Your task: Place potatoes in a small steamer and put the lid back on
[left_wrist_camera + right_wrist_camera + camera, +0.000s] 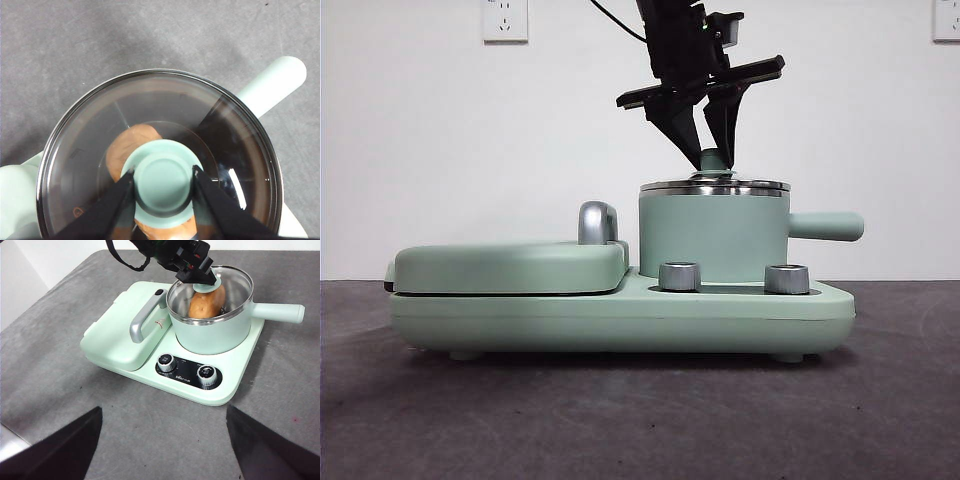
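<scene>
The small steamer [712, 238] stands on the right of the mint-green base, its stubby handle [825, 226] pointing right. The glass lid [715, 186] lies flat on its steel rim. My left gripper [712, 152] comes down from above, and its black jaws press on both sides of the lid's green knob [164, 185]. Through the glass lid [225, 125] I see the orange-brown potato [129, 148] inside the steamer [212, 325]. The potato [206, 304] lies on its side in there. My right gripper [162, 415] hovers open well in front of the appliance, holding nothing.
The flat griddle cover [510, 265] with a steel handle [597, 222] fills the left half of the base [620, 318]. Two steel dials [680, 276] [786, 278] sit in front of the pot. Grey tabletop [125, 430] surrounds the appliance.
</scene>
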Robot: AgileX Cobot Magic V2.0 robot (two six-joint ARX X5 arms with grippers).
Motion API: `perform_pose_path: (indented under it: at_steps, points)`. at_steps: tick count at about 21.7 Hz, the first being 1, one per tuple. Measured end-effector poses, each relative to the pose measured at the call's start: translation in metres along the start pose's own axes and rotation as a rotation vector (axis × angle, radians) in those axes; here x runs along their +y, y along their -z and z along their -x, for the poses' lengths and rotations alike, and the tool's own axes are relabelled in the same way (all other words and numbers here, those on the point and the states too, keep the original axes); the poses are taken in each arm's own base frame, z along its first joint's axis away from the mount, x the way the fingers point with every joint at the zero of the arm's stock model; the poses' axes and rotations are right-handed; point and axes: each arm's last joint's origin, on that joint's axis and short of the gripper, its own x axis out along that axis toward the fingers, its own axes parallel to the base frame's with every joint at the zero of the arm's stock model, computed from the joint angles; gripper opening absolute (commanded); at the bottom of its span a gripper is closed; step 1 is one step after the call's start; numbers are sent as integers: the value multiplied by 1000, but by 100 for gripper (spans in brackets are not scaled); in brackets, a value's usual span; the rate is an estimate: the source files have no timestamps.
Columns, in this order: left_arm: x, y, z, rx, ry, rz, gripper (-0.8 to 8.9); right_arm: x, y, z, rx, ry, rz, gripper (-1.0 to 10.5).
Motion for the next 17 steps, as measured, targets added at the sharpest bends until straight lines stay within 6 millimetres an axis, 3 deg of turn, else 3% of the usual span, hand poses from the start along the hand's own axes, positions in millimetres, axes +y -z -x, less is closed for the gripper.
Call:
perform_pose_path:
  at_steps: [10, 17]
  points:
    - [-2, 0, 0, 0, -23, -4, 37, 0, 0, 0, 0, 0, 0, 395]
    - [-2, 0, 2, 13, -26, 3, 447, 0, 0, 0, 0, 0, 0, 395]
